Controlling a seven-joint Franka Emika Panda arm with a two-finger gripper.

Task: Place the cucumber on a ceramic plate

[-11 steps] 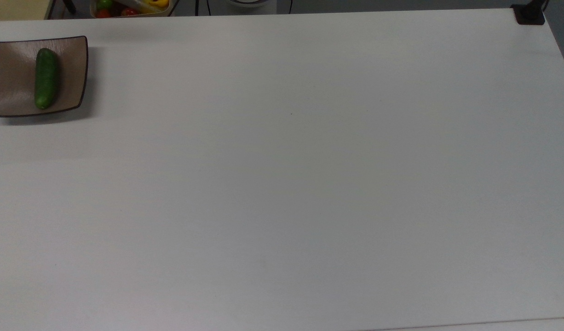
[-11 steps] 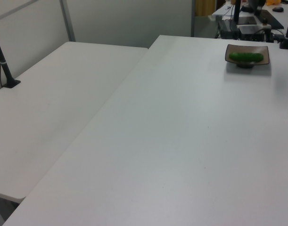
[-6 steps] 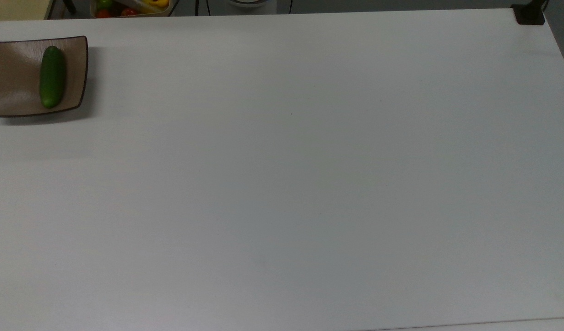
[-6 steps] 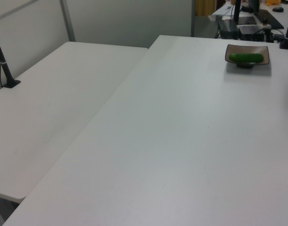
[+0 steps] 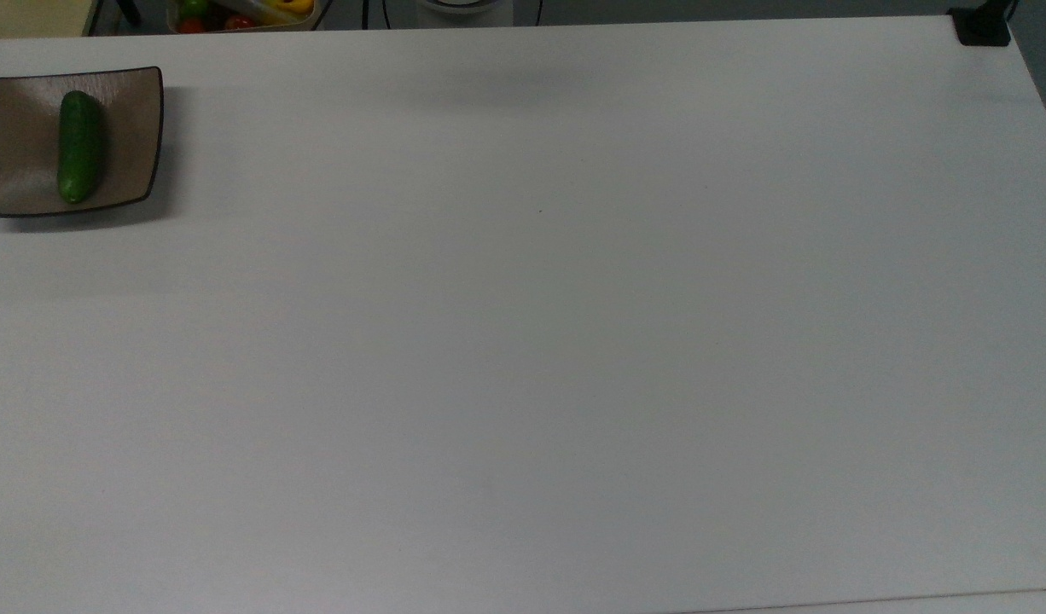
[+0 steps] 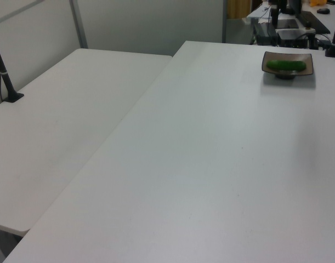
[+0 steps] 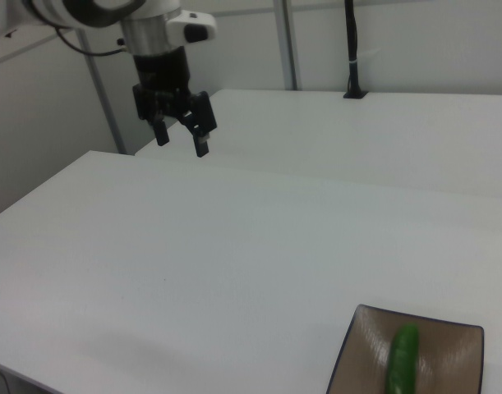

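Observation:
The dark-green cucumber (image 5: 80,147) lies lengthwise on the square taupe-brown ceramic plate (image 5: 24,175) at the top view's upper left corner of the white table. In the left view the cucumber (image 6: 287,65) rests on the plate (image 6: 307,71) at the far right. The right view has the cucumber (image 7: 403,359) on the plate (image 7: 361,357) at the bottom right. My gripper (image 7: 181,143) hangs high above the table at the right view's upper left, far from the plate, open, with nothing between its fingers.
A container of colourful vegetables (image 5: 243,14) sits just past the table's far edge in the top view. A black clamp (image 5: 982,26) stands at the top view's upper right corner. A second white table (image 6: 57,120) adjoins in the left view, with a black post (image 6: 4,71).
The cucumber has rocked on the plate: it rolled toward the top view's right, then back to the top view's left.

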